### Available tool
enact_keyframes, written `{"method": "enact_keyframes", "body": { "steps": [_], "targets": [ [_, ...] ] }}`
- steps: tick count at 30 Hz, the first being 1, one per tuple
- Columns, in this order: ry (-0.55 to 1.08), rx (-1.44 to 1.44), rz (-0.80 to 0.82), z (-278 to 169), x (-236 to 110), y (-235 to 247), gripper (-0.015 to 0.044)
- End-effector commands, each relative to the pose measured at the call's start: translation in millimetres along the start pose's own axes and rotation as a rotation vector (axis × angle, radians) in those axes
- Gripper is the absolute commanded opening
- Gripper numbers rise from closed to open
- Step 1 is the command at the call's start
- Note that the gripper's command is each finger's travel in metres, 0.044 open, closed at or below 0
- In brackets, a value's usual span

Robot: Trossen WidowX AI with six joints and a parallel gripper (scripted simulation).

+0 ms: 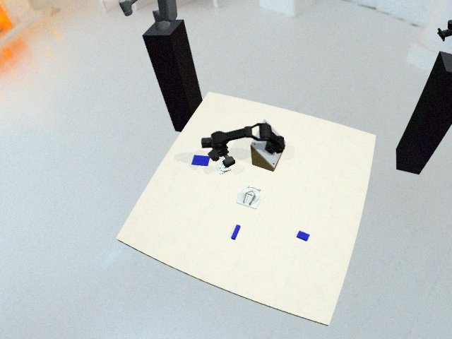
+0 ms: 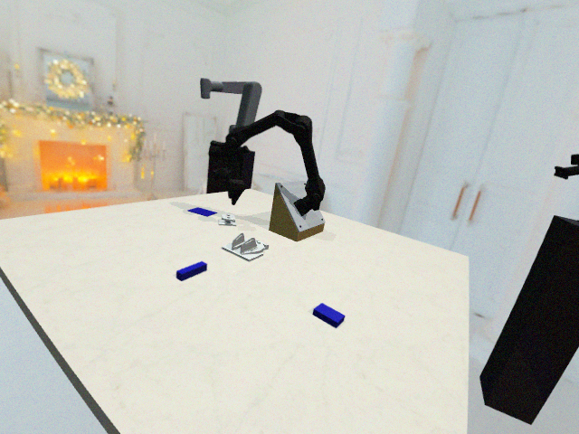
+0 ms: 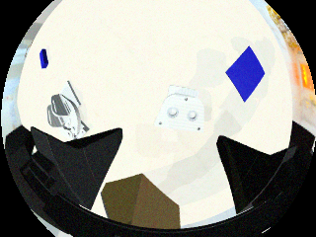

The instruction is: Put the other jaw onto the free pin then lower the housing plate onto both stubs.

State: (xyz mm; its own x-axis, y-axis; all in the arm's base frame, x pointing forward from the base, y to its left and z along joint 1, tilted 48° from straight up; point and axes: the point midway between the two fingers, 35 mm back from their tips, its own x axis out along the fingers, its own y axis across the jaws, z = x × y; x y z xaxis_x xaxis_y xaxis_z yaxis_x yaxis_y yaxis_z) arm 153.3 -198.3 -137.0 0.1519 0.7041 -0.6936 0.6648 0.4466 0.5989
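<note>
The end effector (image 1: 221,160) (image 2: 232,192) (image 3: 172,137) is spread open, empty, above the counter (image 1: 284,204) (image 2: 261,336) (image 3: 133,44) near the housing plate (image 1: 223,169) (image 2: 227,221) (image 3: 180,113); the jaw assembly (image 1: 249,198) (image 2: 245,247) (image 3: 66,115) lies farther off.

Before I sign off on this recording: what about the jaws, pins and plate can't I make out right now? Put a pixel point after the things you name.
- Gear mesh on the jaw assembly (image 1: 249,197) (image 2: 245,247) (image 3: 64,113): too small in the top and exterior views; in the wrist view it's seen obliquely, partly behind a gripper finger.
- Pin seating: too small in every view.
- Housing plate's (image 1: 223,169) (image 2: 227,222) (image 3: 180,113) underside: faces the table.
</note>
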Motion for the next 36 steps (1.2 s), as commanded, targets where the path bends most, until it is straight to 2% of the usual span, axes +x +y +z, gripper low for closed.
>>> {"method": "enact_keyframes", "body": {
  "steps": [1, 6, 11, 36],
  "targets": [
    [0.004, 0.076, 0.007, -5, 0, -20, 0.0440],
    [0.004, 0.076, 0.007, -5, 3, -20, 0.0440],
    [0.005, 0.075, 0.009, -8, 40, -18, 0.0440],
    [0.005, 0.075, 0.009, -8, 40, -18, 0.0440]
  ]
}}
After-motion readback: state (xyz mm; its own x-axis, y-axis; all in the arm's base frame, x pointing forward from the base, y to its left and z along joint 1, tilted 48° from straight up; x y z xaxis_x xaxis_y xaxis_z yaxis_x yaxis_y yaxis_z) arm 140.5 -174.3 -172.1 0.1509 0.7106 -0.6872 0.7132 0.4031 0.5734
